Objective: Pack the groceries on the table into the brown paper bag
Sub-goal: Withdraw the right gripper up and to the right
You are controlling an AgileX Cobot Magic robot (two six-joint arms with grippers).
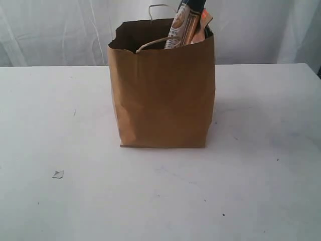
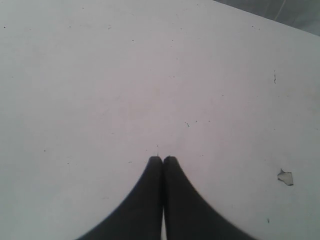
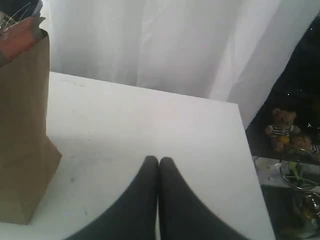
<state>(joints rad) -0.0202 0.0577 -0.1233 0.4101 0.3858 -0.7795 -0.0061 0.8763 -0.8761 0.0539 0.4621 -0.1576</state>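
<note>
My left end effector (image 2: 163, 159) is pressed together, holding nothing, over the table (image 1: 55, 115). My right end effector (image 3: 159, 160) is likewise pressed together near the brown paper bag (image 1: 163, 95), which stands upright mid-table with the pasta packet (image 1: 179, 27) poking out of its top.

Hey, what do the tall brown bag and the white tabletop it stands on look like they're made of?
The brown paper bag: matte kraft paper by the look, given its dull tan colour, soft creases and sharp folded edges. The table: a smooth, hard, white surface with little shine, perhaps laminate or painted board. Its flat, even look is the only sign, so the core stays open.
</note>
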